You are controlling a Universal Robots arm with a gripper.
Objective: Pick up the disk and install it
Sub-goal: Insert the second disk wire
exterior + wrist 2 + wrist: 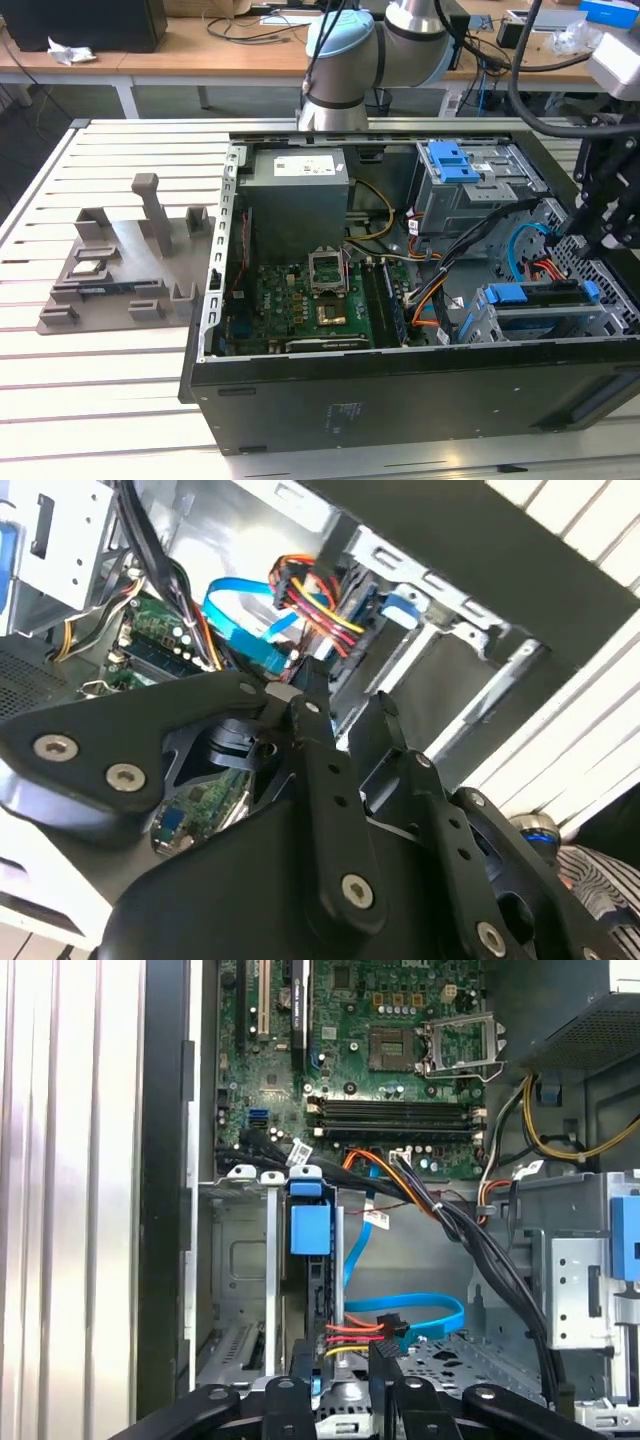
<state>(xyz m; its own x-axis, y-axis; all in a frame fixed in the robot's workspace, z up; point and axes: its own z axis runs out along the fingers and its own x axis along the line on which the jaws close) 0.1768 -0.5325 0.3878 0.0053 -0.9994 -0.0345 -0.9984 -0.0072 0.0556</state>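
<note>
At the right edge of the exterior view, the gripper (600, 235) hangs over the lower drive cage (610, 322) in the front corner of the open computer case (400, 400). In the second wrist view the fingers (312, 715) stand a narrow gap apart with nothing clamped between them.

The disk (540, 296) sits edge-up in that cage, its blue carrier frame showing at lower right of the exterior view. In the first wrist view, low and centre, the fingers line up either side of it. I can't tell whether they touch it.

Red and yellow power wires (362, 1332) and a blue data cable (415, 1310) crowd the disk's end.

My read: this is the seating or release stage, with the disk already in its bay. Any move from here calls for a straight, slow line that stays clear of the wires.
</note>
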